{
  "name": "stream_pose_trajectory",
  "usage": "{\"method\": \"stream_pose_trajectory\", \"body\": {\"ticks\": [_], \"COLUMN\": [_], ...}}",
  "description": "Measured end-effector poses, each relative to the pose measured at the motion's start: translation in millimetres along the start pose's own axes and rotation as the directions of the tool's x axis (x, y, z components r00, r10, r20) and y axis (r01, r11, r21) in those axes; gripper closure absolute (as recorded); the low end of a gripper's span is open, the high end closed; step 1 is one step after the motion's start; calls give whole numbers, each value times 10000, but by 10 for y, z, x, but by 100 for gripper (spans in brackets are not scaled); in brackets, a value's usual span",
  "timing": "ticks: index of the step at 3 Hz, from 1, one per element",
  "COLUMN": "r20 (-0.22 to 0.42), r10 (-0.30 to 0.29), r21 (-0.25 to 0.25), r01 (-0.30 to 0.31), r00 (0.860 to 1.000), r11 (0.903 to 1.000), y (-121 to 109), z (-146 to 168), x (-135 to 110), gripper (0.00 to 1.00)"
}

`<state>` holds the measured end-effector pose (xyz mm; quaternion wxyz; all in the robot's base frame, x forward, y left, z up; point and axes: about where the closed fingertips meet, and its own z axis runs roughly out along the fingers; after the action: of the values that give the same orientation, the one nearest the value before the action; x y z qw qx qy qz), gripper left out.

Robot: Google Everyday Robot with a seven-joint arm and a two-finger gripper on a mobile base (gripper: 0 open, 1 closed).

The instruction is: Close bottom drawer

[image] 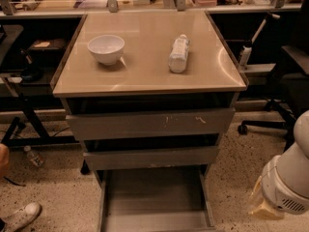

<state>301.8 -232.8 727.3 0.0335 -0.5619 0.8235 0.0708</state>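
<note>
The bottom drawer [154, 197] is open, pulled well out past the front edge of the counter [145, 76] and low above the floor [53, 197]. It is a shallow grey metal tray with thin upright side walls and a plain flat front with no handle. Nothing can be seen lying in it.

The hand [264, 208] hangs low, out beyond the front right corner of the counter and apart from the drawer's right side wall. Only a pale yellowish piece shows below the rounded white casing of the arm [289, 178]. I cannot tell whether the hand is open or closed, and it appears to hold nothing.

This looks like the approach step, since nothing touches the drawer yet. The next move probably calls for bringing the hand round in front of the flat front and pushing straight in toward the back edge. A push against smooth metal could slip or skew the tray if it lands off-centre.

Above it, the middle drawer [150, 157] and the wider top drawer [149, 123] show dull grey fronts, and the top one has a few pale scratches.

The counter top is smooth, glossy beige with a thin metal rim. A round white bowl [105, 48] sits toward the back left corner. A white plastic bottle [178, 53] lies on its side, right of centre. The floor is speckled stone.
</note>
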Motion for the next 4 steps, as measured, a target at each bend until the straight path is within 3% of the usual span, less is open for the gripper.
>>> {"method": "stream_pose_trajectory", "body": {"ticks": [1, 2, 3, 4], "r20": [-163, -249, -248, -61], "r10": [208, 496, 498, 866], "r21": [-523, -812, -814, -1262], "r01": [-216, -515, -517, -867], "r00": [9997, 9985, 9985, 9962], "r11": [9984, 9954, 9953, 9882], "y": [54, -78, -78, -65], "z": [588, 1191, 1194, 1628], "x": [169, 221, 221, 273], "gripper": [100, 100, 100, 100]}}
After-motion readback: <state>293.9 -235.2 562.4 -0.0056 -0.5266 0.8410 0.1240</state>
